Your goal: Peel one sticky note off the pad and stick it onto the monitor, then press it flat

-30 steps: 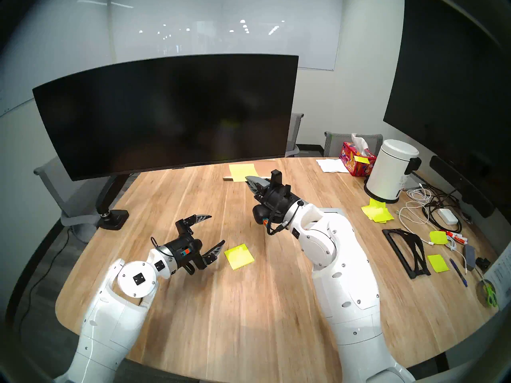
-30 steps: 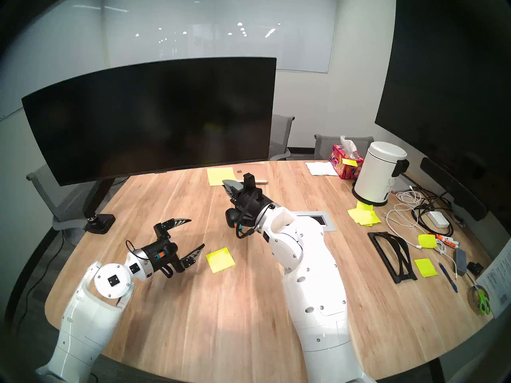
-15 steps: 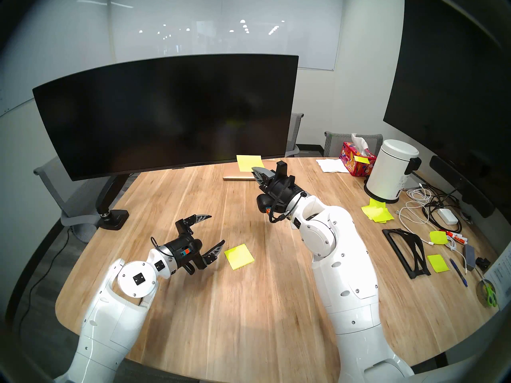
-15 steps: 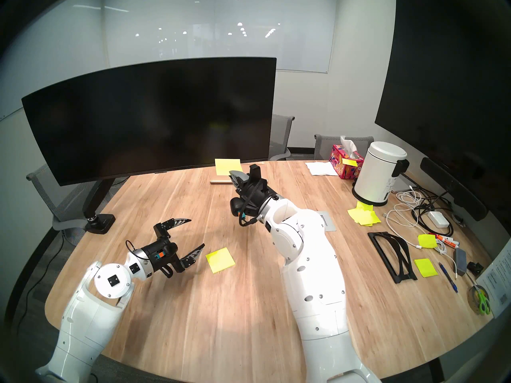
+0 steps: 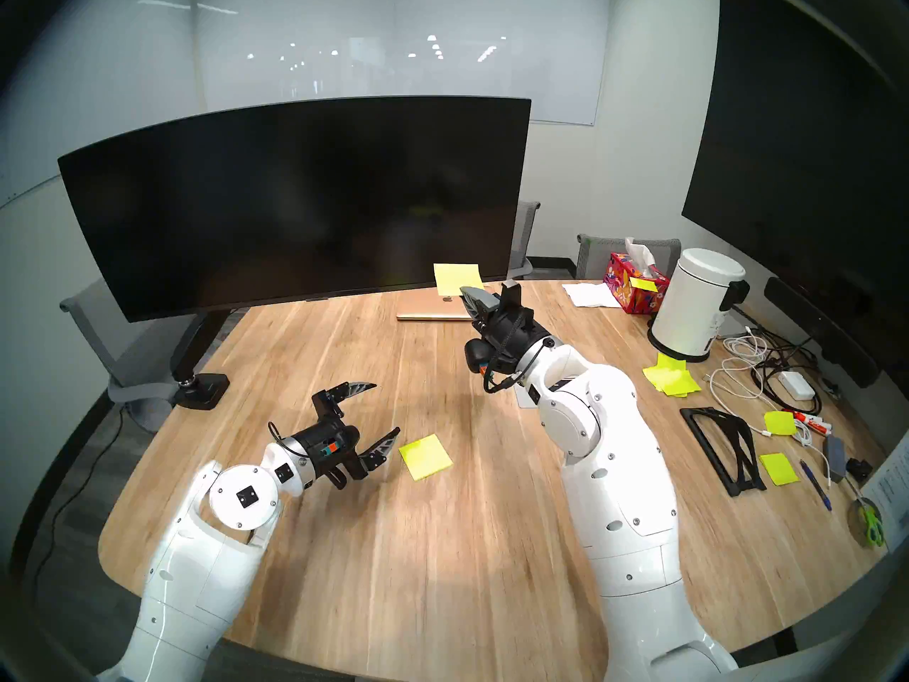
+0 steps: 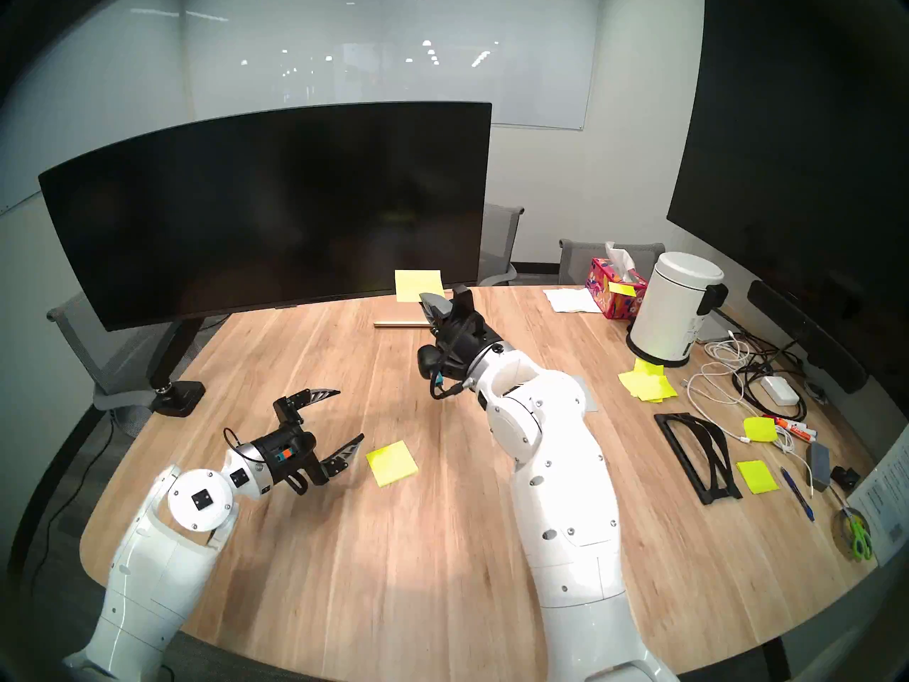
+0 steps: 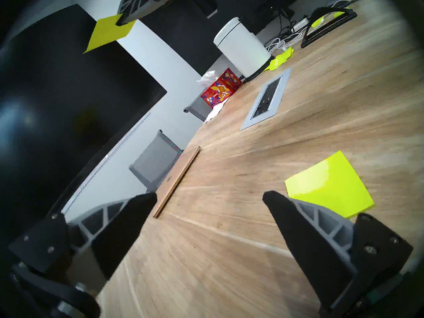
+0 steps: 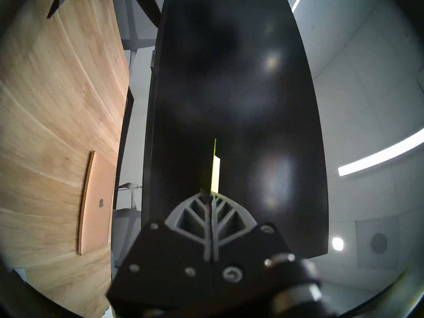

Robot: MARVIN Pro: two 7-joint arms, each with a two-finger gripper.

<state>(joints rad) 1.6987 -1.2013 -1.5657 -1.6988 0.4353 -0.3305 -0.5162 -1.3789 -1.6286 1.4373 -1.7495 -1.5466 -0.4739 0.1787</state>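
right arm (image 5: 590,420) raised, jaws pinching the sticky note (image 5: 456,278).

Rounded wooden worktop (image 5: 442,543) with light plank grain. Resting on it: the pad (image 5: 425,456) near the middle; a closed gold laptop (image 5: 433,309) toward the far edge; a grey inset power socket panel (image 7: 267,99); at the right side a floral tissue box (image 5: 632,282), white lidded bin (image 5: 698,304), heap of yellow notes (image 5: 671,378), tangled cables (image 5: 757,371), black stand (image 5: 723,447), pen (image 5: 816,484) and scissors (image 5: 873,526).
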